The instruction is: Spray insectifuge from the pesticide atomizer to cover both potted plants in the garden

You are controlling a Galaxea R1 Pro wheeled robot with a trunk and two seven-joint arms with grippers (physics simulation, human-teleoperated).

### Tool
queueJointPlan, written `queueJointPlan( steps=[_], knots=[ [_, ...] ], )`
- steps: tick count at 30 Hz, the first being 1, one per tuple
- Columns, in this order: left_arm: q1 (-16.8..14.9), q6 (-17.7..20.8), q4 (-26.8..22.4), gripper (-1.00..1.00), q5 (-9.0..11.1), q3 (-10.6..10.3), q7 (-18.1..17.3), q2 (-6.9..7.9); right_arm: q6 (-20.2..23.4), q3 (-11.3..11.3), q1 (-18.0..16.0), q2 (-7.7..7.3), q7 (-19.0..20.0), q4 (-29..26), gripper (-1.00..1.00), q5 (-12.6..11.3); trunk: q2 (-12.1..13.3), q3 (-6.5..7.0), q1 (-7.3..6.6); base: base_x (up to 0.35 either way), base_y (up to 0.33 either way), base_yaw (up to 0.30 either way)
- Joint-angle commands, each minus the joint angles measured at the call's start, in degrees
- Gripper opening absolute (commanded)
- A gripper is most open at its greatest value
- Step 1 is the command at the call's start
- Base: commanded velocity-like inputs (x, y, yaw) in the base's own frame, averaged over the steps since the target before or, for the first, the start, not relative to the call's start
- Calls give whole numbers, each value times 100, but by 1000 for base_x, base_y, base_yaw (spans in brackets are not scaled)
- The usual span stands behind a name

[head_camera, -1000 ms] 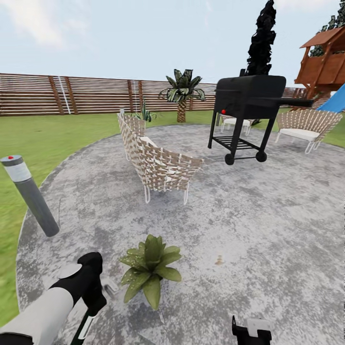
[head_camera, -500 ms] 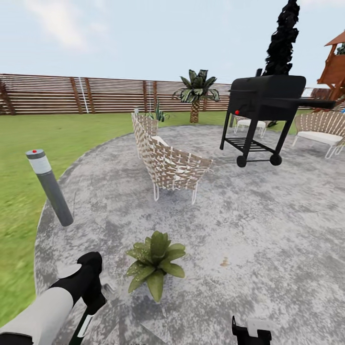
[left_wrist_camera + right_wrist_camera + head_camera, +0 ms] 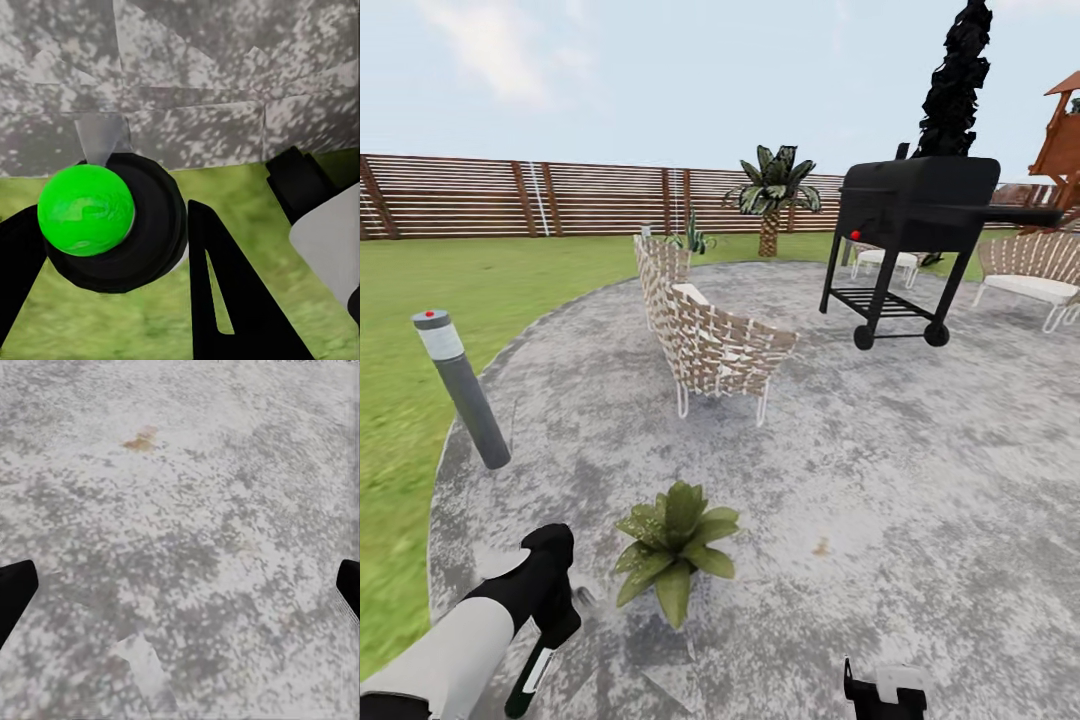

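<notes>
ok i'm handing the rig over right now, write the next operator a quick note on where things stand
Left gripper: shut on the pesticide atomizer, bottle hanging down, at the patio edge.
Right gripper: open, holding nothing, over bare paving.
One potted plant sits on the patio just ahead of the left gripper, right of it. The second plant is not in view.
Done: atomizer picked up and carried to the first plant.
Left: aim the nozzle and spray this plant all over, then find and cover the second. Pale droplets on the first plant's leaves show that spraying has begun.
</notes>
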Motion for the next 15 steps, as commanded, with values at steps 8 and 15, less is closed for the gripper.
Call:
queueJointPlan(
  steps=[8, 15],
  knots=[
    [-45, 37, -10, -100, -27, -13, -47, -4, -12, 51, -1, 8, -9, 0, 100, -48, -2, -6, 2, 318, -54, 234],
    [-40, 37, -10, -100, -24, -13, -48, -5, -12, 51, -3, 0, -9, 0, 100, -48, -2, -6, 2, 16, -261, 39]
  ],
)
